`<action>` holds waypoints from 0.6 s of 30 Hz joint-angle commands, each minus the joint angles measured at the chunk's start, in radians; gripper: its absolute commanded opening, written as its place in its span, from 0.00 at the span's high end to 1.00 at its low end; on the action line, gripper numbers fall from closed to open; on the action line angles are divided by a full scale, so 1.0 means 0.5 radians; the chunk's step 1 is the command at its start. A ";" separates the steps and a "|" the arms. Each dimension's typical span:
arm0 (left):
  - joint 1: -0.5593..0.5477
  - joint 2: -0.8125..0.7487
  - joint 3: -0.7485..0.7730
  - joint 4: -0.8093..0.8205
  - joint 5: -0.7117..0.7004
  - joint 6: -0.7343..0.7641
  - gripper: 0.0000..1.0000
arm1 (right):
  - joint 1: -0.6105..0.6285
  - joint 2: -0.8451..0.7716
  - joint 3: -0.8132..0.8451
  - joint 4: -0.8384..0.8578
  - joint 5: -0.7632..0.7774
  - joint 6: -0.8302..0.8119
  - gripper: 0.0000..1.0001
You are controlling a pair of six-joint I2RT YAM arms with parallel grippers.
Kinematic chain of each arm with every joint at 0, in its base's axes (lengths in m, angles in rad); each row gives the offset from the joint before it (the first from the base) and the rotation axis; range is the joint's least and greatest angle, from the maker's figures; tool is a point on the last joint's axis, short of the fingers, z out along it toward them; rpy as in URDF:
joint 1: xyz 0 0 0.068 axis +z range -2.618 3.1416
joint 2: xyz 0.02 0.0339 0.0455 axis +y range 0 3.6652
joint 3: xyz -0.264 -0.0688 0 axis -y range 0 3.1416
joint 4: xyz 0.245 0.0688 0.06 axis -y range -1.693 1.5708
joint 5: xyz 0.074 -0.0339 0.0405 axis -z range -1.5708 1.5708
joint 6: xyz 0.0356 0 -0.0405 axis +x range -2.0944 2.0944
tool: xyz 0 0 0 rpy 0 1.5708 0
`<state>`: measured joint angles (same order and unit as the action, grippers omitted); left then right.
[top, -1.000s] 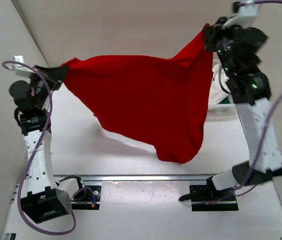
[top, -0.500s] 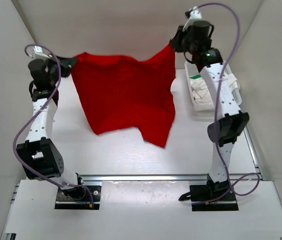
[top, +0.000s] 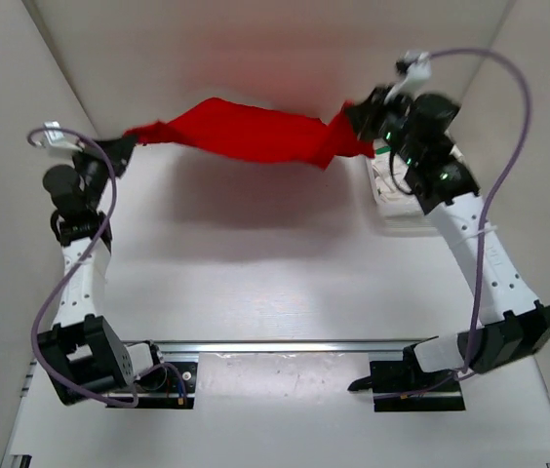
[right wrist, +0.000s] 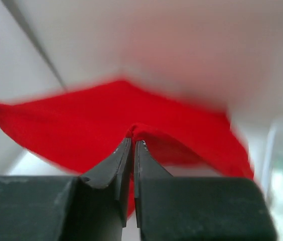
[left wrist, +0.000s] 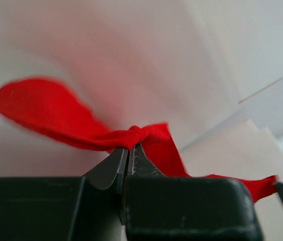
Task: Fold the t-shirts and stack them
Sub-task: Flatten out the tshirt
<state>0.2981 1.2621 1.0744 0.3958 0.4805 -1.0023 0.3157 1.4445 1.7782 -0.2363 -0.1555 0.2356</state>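
The red t-shirt (top: 255, 135) hangs stretched between both arms above the far part of the table, seen nearly edge-on as a flat band. My left gripper (top: 127, 139) is shut on its left corner; the left wrist view shows the cloth (left wrist: 71, 120) bunched at the fingertips of that gripper (left wrist: 129, 146). My right gripper (top: 353, 117) is shut on the shirt's right corner, and the right wrist view has the fabric (right wrist: 91, 125) pinched at the tips of this gripper (right wrist: 133, 141). An off-white shirt (top: 397, 180) lies in the basket, with a bit of green beside it.
A white mesh basket (top: 407, 216) stands at the far right of the table (top: 255, 283), under the right arm. White walls close in on the left, back and right. The arms' bases sit on a rail (top: 285, 346) at the near edge.
Both arms have swung the red shirt from hanging down to stretched out almost level. The right arm has moved nearer; the left gripper has dropped slightly.
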 commanded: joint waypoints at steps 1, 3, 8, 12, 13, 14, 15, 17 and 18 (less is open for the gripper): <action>0.008 -0.216 -0.441 0.144 -0.092 0.121 0.93 | 0.043 -0.206 -0.750 0.144 0.044 0.145 1.00; 0.008 -0.336 -0.691 0.156 -0.145 0.213 0.91 | 0.053 -0.379 -1.135 0.233 0.023 0.240 1.00; -0.007 -0.610 -1.344 0.141 -0.283 0.231 0.69 | 0.145 -0.670 -2.018 0.420 -0.045 0.471 0.99; 0.137 -0.656 -1.553 -0.070 -0.234 0.237 0.51 | 0.344 -0.778 -2.344 0.454 0.019 0.563 1.00; 0.143 -0.692 -1.566 -0.107 -0.228 0.265 0.42 | 0.353 -0.790 -2.436 0.457 0.047 0.581 1.00; 0.152 -0.738 -1.572 -0.205 -0.255 0.286 0.34 | 0.360 -0.830 -2.494 0.451 0.059 0.609 1.00; 0.152 -0.760 -1.581 -0.321 -0.280 0.338 0.25 | 0.347 -0.849 -2.550 0.448 0.023 0.642 1.00; 0.110 -0.876 -1.594 -0.490 -0.390 0.403 0.16 | 0.323 -0.907 -2.624 0.439 -0.008 0.670 1.00; 0.070 -0.898 -1.609 -0.594 -0.430 0.431 0.12 | 0.323 -0.953 -2.660 0.424 -0.002 0.688 0.99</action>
<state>0.3576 0.8772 0.2779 0.2314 0.3283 -0.8536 0.4877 1.0161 0.4770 -0.0944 -0.1604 0.5243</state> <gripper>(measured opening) 0.863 0.029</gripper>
